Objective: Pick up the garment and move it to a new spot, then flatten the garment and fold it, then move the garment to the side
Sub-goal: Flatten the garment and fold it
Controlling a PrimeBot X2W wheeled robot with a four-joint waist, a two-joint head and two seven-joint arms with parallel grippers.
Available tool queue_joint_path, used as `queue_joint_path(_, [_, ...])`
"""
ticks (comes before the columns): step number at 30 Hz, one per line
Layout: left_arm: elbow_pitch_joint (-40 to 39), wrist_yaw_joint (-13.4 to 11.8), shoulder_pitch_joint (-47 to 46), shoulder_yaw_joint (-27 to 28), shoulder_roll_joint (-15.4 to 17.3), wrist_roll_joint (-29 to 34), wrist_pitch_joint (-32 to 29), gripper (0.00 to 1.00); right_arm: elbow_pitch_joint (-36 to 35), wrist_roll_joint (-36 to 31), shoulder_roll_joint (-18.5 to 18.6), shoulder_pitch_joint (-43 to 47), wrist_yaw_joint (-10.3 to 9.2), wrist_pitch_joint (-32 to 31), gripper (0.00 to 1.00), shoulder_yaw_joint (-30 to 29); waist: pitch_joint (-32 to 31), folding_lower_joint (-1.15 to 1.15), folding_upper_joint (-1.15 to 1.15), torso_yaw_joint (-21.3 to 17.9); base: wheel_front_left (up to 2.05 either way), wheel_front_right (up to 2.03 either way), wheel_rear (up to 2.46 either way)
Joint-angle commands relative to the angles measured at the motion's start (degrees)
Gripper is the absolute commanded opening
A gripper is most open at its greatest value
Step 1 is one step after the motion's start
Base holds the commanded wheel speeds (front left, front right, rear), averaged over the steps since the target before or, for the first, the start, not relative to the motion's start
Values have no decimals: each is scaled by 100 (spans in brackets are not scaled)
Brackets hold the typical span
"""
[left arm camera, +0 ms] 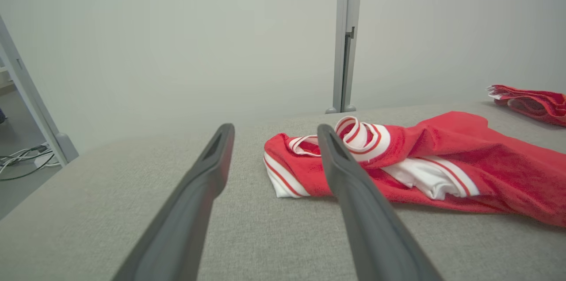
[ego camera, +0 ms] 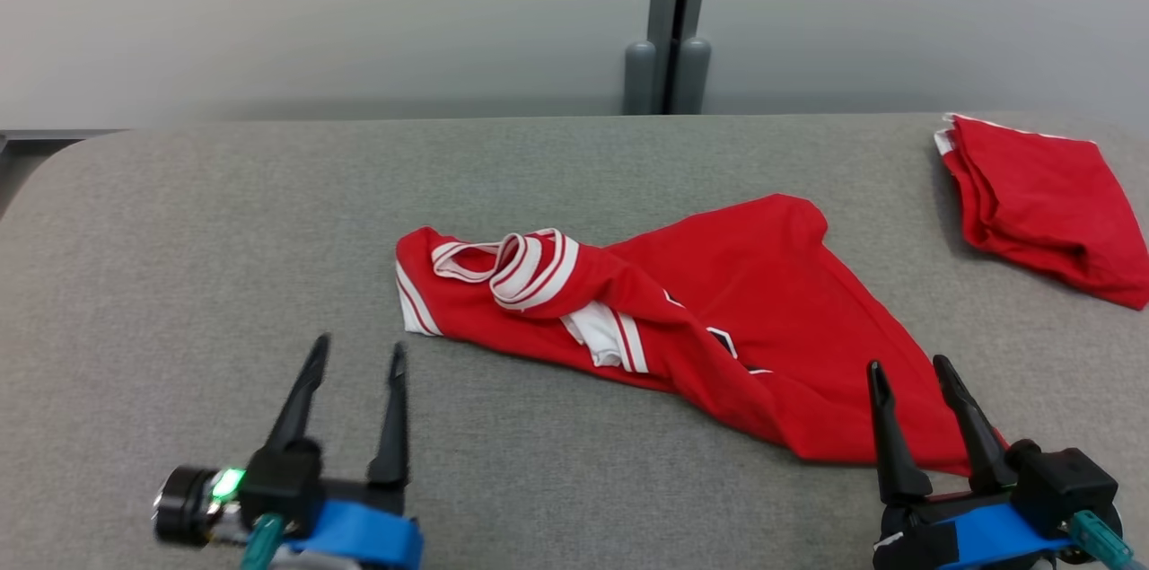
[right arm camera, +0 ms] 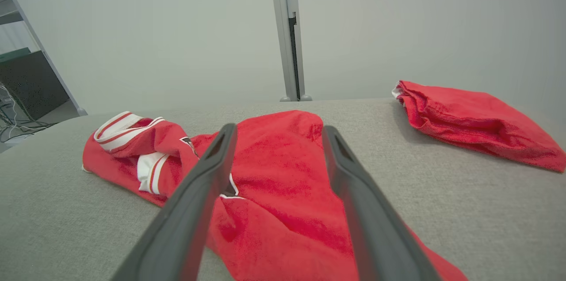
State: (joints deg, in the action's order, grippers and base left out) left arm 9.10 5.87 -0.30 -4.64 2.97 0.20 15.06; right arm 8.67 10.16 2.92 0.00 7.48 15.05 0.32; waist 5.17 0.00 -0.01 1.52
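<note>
Crumpled red garment [ego camera: 736, 301] laid on grey table [ego camera: 224, 238].
Left gripper [ego camera: 359, 346] and right gripper [ego camera: 907, 365] are held wide open, empty — one near each end.

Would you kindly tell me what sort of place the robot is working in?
Probably an office or lab set up for folding trials: a grey fabric-covered table, pale partition walls joined by a grey post, and loose cables on the floor.

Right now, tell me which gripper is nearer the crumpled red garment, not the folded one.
Right. The right gripper is open at the garment's near right edge; the left gripper, also open, stands off its striped collar end, with bare grey surface between.
</note>
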Motion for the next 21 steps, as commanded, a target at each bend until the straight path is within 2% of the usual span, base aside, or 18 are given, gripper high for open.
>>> queue_joint_path(1, [57,27,-145,-59,5,23,14,100,31,40,2,-73,4,17,100,3,7,0,1,-30,0,0,0])
queue_joint_path(10, [1624,158,-1626,-1213,212,61,15,100,139,133,1,-259,4,17,100,51,212,0,1,-495,0,0,0])
queue_joint_path(15, [2531,156,-2152,-1968,428,-147,14,100,174,195,2,-365,4,17,100,78,366,0,1,-750,0,0,0])
queue_joint_path(21, [3579,157,-2628,-2621,488,-494,15,100,199,228,4,-460,4,17,100,22,551,0,1,-925,0,0,0])
